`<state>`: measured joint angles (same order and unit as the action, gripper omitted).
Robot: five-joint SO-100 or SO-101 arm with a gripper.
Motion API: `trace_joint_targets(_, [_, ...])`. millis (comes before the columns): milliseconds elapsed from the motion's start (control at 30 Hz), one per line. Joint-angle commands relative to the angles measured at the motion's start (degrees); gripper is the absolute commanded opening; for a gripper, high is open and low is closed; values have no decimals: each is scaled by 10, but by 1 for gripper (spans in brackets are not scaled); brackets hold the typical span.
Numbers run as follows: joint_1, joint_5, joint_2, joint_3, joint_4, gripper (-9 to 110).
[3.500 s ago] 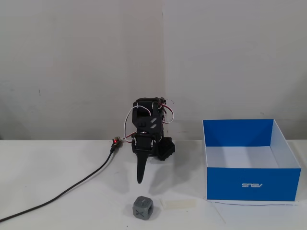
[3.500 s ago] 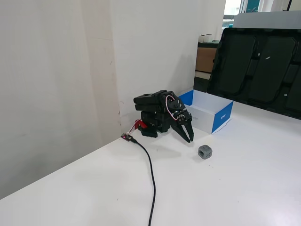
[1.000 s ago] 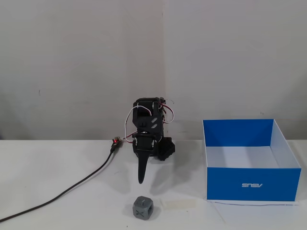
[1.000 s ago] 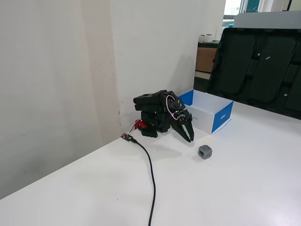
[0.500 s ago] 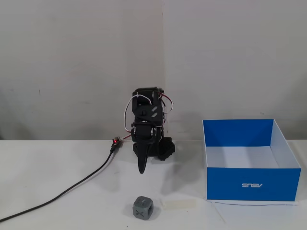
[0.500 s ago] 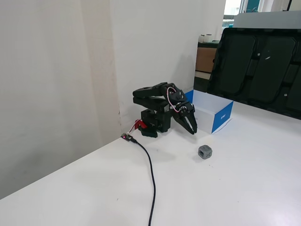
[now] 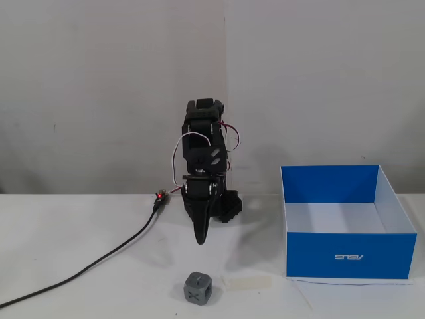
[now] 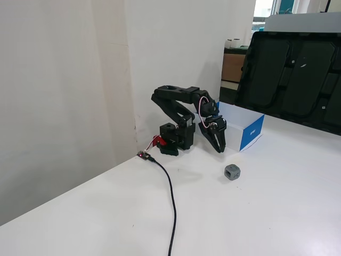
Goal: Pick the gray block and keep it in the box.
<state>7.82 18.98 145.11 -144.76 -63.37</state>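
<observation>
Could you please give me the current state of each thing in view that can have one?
pincer: shut, empty, pointing down above the table, short of the block.
gray block: resting on the table, untouched.
box: open-topped, nothing visible inside.
tape strip: lying flat beside the block.
black cable: lying across the table toward the arm's base.

Brightness: both fixed views are evenly and softly lit, with no dim corners.
Source: daylight shows at a window (image 8: 265, 7) top right.
Shadows: faint and diffuse under the arm (image 7: 204, 166) and the gray block (image 7: 198, 288).
Glare: none on the white table (image 8: 277, 213).
Sharpness: slightly soft, low resolution; no motion blur, no edge distortion.
</observation>
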Motion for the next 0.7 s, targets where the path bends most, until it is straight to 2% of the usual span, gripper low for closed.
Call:
trace_joint_targets(0, [-8, 17, -43, 70, 15, 0])
trace_joint_targets(233, [-14, 41, -174, 143, 28, 3])
trace_joint_targets(400, [-18, 60, -258, 170, 52, 18])
trace_joint_targets(667, [-14, 74, -351, 198, 71, 29])
